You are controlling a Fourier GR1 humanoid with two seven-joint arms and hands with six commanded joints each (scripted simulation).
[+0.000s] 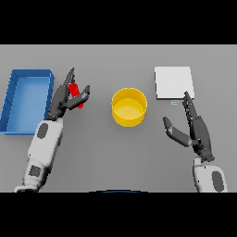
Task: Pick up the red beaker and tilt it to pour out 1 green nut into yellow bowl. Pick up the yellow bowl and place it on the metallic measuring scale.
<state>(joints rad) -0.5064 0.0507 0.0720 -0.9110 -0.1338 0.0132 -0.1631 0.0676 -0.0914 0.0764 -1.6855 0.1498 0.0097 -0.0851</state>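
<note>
Head view | red beaker (75,94) between left hand (65,99) fingers and thumb, loosely spread | right hand (196,129) fingers straight

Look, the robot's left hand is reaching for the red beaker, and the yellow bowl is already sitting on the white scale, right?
Not quite. The head view shows the yellow bowl on the grey table, apart from the scale, which has nothing on it. The rest holds: the left hand is at the red beaker.
</note>
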